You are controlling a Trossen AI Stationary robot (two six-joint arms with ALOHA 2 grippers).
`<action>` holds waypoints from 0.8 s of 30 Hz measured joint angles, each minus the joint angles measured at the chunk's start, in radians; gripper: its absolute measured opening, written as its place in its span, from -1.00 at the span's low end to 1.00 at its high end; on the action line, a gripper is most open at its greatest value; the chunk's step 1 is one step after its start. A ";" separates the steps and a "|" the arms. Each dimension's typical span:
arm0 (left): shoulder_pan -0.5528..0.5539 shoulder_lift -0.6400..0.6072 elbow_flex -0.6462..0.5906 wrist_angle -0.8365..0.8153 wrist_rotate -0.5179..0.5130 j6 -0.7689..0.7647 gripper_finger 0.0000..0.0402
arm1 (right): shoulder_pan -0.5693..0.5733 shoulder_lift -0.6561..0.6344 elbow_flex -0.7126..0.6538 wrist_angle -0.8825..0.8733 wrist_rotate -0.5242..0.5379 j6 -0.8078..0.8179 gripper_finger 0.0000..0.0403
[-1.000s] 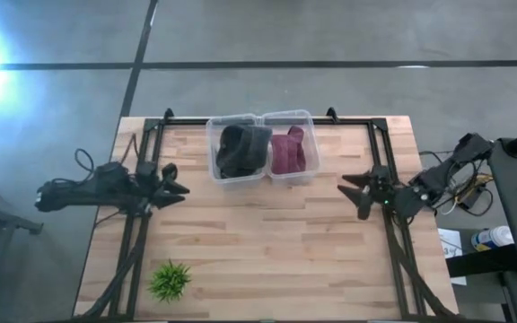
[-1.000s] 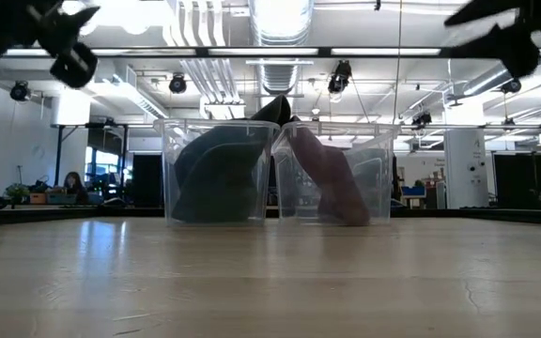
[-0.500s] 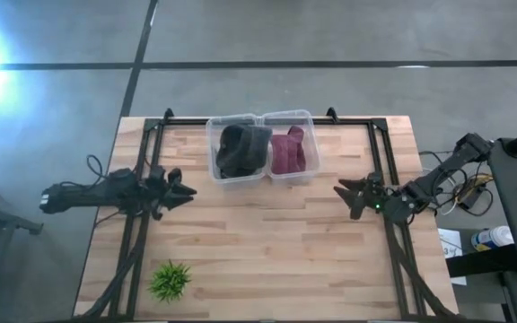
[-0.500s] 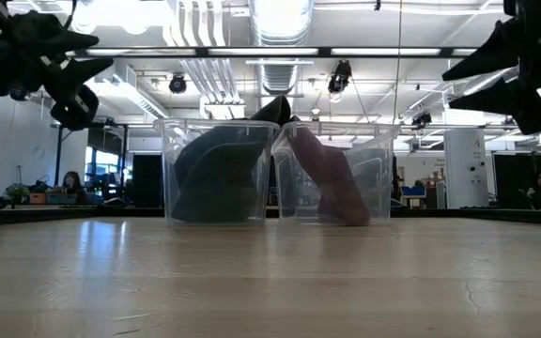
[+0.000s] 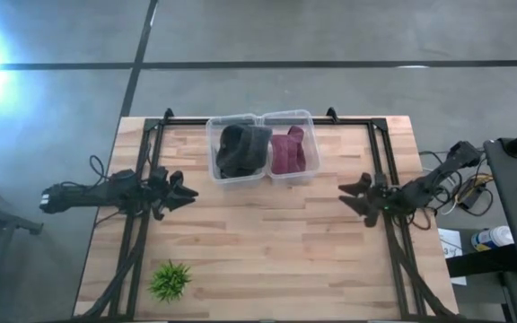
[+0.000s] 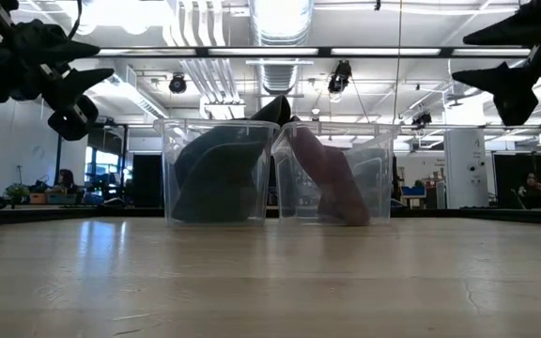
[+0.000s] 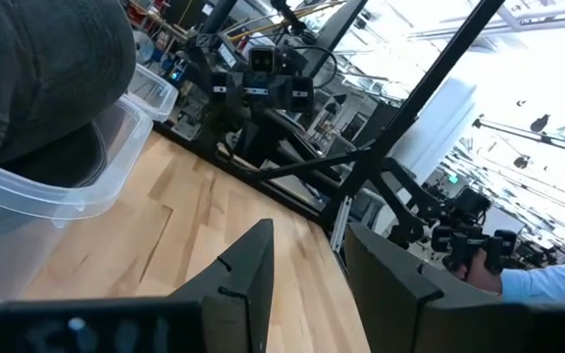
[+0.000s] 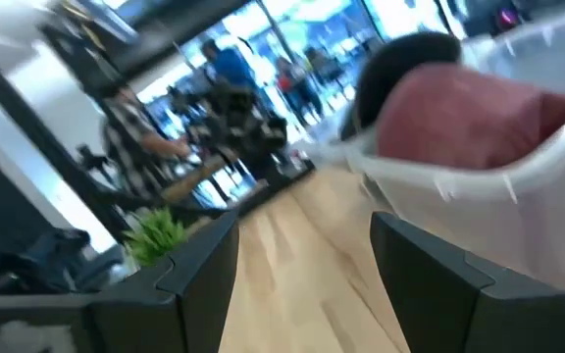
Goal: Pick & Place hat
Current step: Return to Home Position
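Black cap (image 5: 240, 149) and red cap (image 5: 287, 152) lie in bins (image 5: 232, 117).
Left gripper (image 5: 185, 189) and right gripper (image 5: 352, 193) flank them, well apart, fingers spread.

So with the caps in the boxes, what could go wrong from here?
The black cap pokes above the left bin; a low sweep by the open left gripper, off to its side, might snag it. That bin sits against the right bin holding the red cap, so a knock from the open right gripper would likely shift both. The small plant on the left arm's side could be tipped.
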State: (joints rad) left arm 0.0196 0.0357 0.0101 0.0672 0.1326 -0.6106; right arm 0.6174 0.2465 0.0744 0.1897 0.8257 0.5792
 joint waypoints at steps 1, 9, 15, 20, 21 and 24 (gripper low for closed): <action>0.000 0.000 0.000 0.000 0.000 0.000 -0.40 | -0.006 -0.023 -0.021 0.044 -0.013 -0.039 0.13; 0.000 0.000 0.000 0.000 0.001 0.000 -0.40 | -0.138 -0.097 -0.065 0.134 -0.222 -0.162 0.13; 0.000 0.000 -0.001 0.000 0.001 0.000 -0.40 | -0.311 -0.097 -0.065 0.095 -0.334 -0.194 0.13; 0.000 0.000 -0.001 0.000 0.001 0.000 -0.40 | -0.478 -0.103 -0.065 0.044 -0.479 -0.204 0.13; 0.000 0.000 -0.001 0.000 0.001 0.000 -0.40 | -0.510 -0.102 -0.065 0.044 -0.521 -0.219 0.13; 0.000 0.000 -0.001 -0.001 0.001 0.000 -0.40 | -0.595 -0.103 -0.065 0.043 -0.621 -0.248 0.13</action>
State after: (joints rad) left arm 0.0196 0.0360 0.0090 0.0666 0.1333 -0.6106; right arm 0.0225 0.1440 0.0093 0.2328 0.2044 0.3311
